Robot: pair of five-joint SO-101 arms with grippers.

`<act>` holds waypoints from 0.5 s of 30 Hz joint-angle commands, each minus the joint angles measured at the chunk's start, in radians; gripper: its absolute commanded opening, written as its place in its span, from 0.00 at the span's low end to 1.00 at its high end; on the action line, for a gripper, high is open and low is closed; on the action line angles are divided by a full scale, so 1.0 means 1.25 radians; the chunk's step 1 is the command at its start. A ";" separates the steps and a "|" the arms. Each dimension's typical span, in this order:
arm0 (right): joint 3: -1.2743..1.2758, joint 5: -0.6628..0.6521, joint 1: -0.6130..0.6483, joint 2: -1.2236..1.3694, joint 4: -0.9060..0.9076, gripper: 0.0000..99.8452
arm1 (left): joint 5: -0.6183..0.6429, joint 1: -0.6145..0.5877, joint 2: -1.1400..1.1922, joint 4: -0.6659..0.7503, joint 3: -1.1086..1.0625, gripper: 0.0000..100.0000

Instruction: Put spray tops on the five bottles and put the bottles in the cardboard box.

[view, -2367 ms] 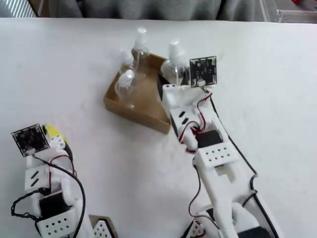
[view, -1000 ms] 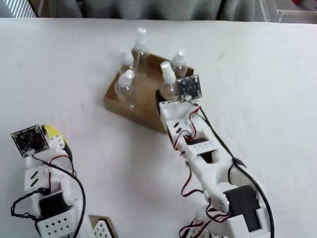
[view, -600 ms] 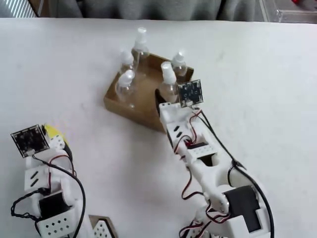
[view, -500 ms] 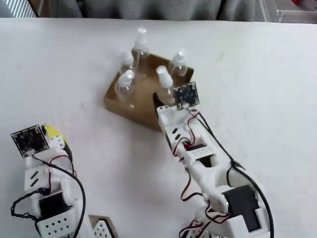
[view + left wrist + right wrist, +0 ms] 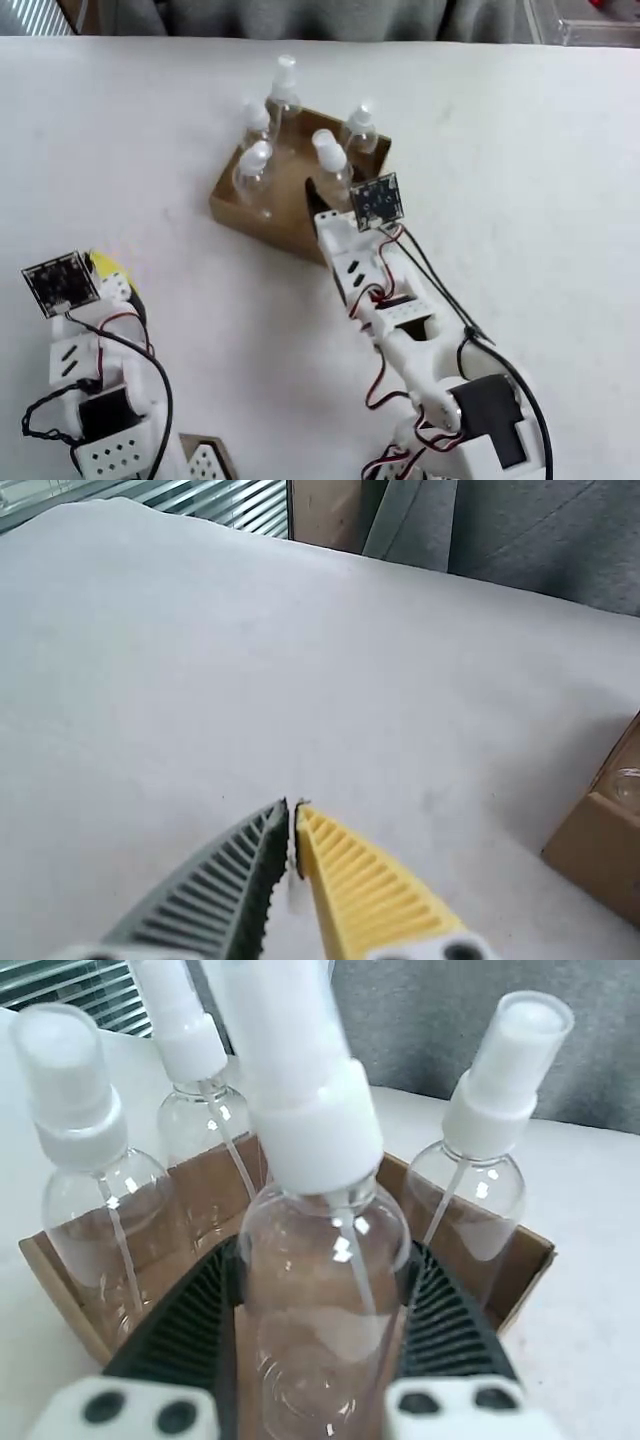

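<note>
Your right gripper [image 5: 320, 1260]: ribbed black jaws clamped on a clear round bottle [image 5: 325, 1350], white spray top [image 5: 300, 1090] on, upright over the brown cardboard box [image 5: 262, 222], near side. Left gripper [image 5: 293, 830]: ribbed grey/yellow jaws together above the smooth white table [image 5: 200, 660].

The high view looks steeply down on the table [image 5: 520, 150] from the arms' side, the cardboard box [image 5: 265, 225] upper centre. The left wrist view skims low over tabletop — that box cut off at the right edge; the right wrist view faces it close up, a bottle [image 5: 325, 1290] just before the lens.
</note>
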State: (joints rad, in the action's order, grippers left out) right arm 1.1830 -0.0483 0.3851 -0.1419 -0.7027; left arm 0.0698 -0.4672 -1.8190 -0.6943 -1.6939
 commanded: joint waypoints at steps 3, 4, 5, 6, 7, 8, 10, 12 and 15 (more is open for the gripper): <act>-0.038 -0.005 -0.001 0.023 -0.020 0.01 | -0.007 -0.001 -0.007 -0.001 0.001 0.02; -0.045 -0.005 -0.001 0.037 -0.017 0.01 | -0.007 -0.001 -0.007 -0.001 0.001 0.02; -0.052 -0.005 -0.001 0.053 -0.018 0.01 | -0.007 -0.001 -0.007 -0.001 0.001 0.02; -0.058 -0.007 -0.001 0.069 -0.020 0.01 | -0.007 -0.001 -0.007 -0.001 0.001 0.02; -0.064 -0.009 -0.004 0.084 -0.020 0.01 | -0.007 -0.001 -0.007 -0.001 0.001 0.02; -0.069 -0.010 -0.009 0.096 -0.020 0.01 | -0.007 -0.001 -0.007 -0.001 0.001 0.02; -0.079 -0.010 -0.015 0.114 -0.020 0.01 | -0.007 -0.001 -0.007 -0.001 0.001 0.02; -0.080 -0.011 -0.017 0.120 -0.020 0.01 | -0.007 -0.001 -0.007 -0.001 0.001 0.02; -0.079 -0.011 -0.010 0.123 -0.015 0.02 | -0.007 -0.001 -0.007 -0.001 0.001 0.02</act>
State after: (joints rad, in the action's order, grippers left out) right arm 1.1216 -0.0483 0.3775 0.0161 -0.7104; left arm 0.0698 -0.4672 -1.8190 -0.6943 -1.6939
